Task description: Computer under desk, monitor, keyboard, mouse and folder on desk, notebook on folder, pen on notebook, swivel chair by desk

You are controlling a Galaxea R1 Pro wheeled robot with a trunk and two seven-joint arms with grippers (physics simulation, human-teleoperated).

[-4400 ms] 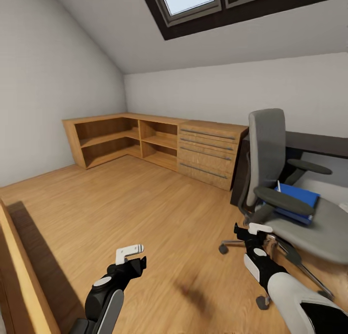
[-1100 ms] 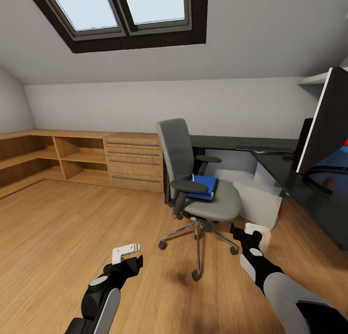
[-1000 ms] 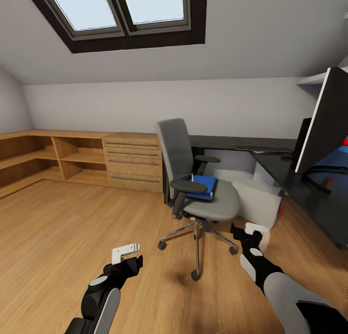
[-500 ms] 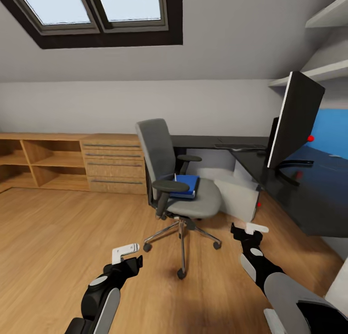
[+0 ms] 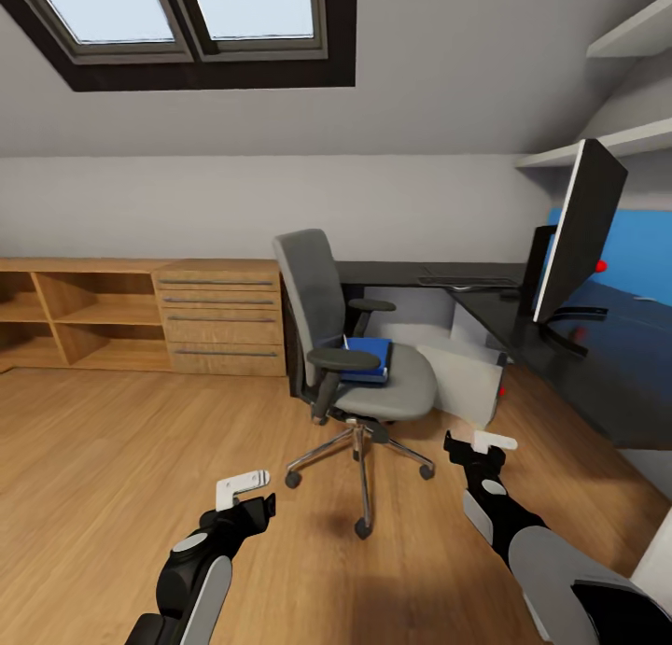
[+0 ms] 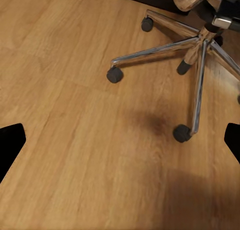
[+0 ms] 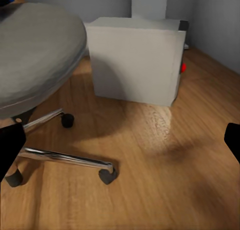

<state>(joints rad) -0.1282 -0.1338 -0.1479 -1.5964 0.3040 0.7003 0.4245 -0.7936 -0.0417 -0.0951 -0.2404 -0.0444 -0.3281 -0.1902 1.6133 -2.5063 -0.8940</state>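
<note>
Left end effector hangs low over bare wood floor, fingers spread wide with nothing between them. Not much to hit on that side, just the light wood cabinet back against the wall.

Middle is where I'd worry. The swivel chair stands out on the floor, near the desk, with the blue folder lying on its seat. It's on casters, so any nudge from the base or an arm could roll or spin it, and the folder could slide off.

Right end effector is spread and empty too, near the chair's chrome legs. The grey computer stands on the floor at the desk's edge, so a wide swing could clip it. Monitor is up on the desk, keyboard further back.
</note>
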